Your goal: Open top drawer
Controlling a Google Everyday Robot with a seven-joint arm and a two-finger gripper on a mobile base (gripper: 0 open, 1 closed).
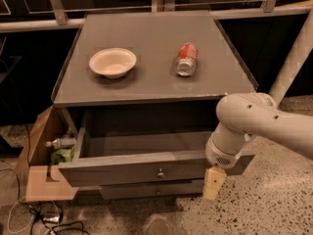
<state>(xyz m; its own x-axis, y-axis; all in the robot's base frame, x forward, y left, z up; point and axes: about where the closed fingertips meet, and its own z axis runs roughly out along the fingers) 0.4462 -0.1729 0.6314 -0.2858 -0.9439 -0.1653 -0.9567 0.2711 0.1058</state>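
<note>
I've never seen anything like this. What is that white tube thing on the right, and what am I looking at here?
The white tube is a robot's arm, reaching in from the right. At its end hangs a cream-coloured claw, the part that grasps things. It points down by the right end of the top drawer, which stands pulled out of a grey cabinet. I see nothing held in the claw. The pictures are all taken from above and in front of the cabinet. On the cabinet's top sit a pale bowl and a drink can lying on its side. An open cardboard box stands on the floor to the left.
</note>
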